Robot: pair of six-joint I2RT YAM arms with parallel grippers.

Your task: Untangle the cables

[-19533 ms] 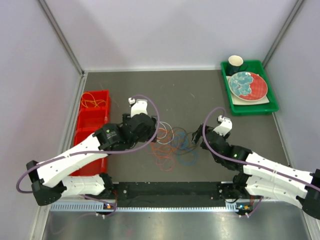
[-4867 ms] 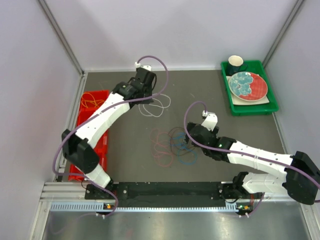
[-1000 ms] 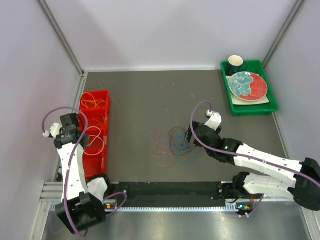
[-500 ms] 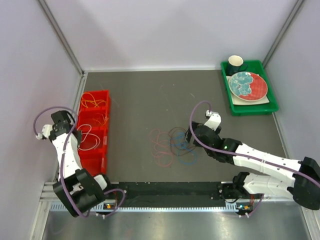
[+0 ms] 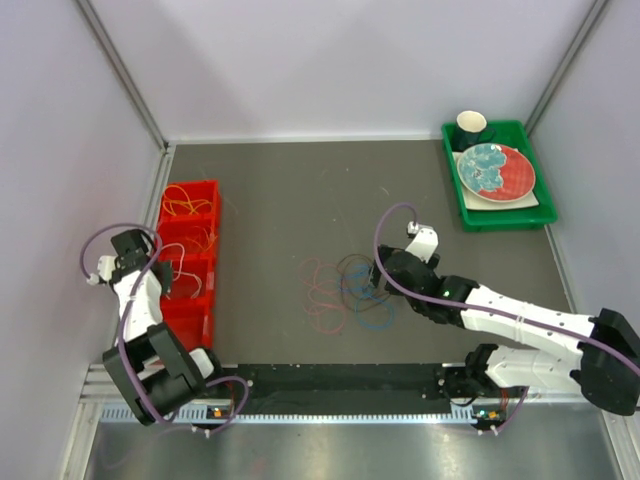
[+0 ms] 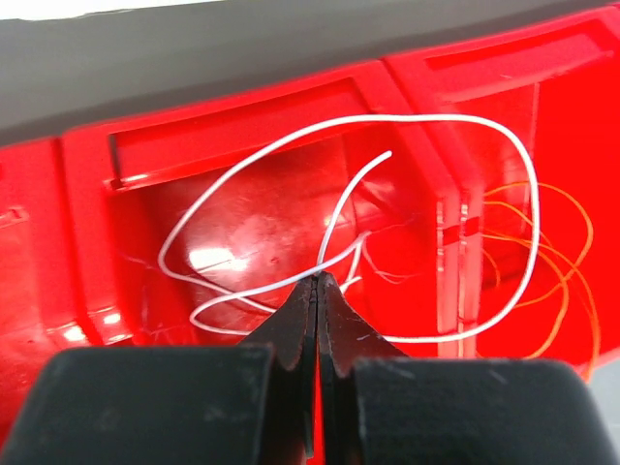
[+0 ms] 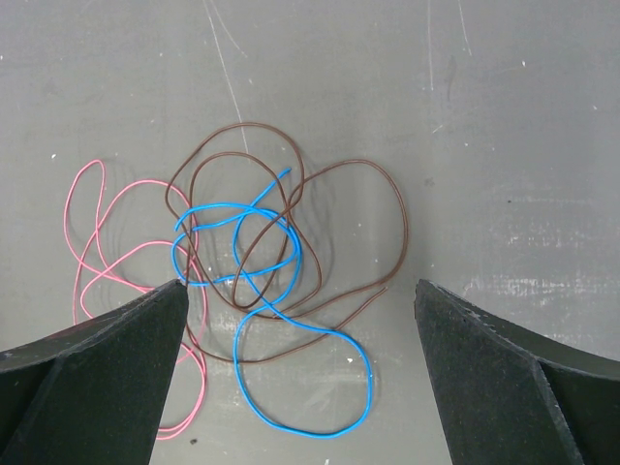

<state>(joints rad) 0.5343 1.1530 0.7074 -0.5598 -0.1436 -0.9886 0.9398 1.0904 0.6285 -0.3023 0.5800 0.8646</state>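
Observation:
My left gripper (image 6: 318, 279) is shut, its tips pinching the white cable (image 6: 426, 117), which loops down into a compartment of the red bin (image 5: 205, 185). An orange cable (image 6: 552, 262) lies in the neighbouring compartment. On the grey table three cables are tangled together: blue (image 7: 369, 384), dark brown (image 7: 247, 125) and pink (image 7: 202, 368). In the top view this tangle (image 5: 350, 290) lies mid-table. My right gripper (image 7: 301, 283) hangs open above it, the blue and brown loops lying between its fingers, touching none of them.
A green tray (image 5: 545, 215) at the back right holds a patterned plate (image 5: 495, 170) and a dark cup (image 5: 471, 125). The red bin stands along the left wall. Walls close in the table on three sides.
The white cable left the tangle, was carried to the far left and now hangs in the red bin. In the last second the left wrist shifted slightly over the bin; the right gripper barely moved.

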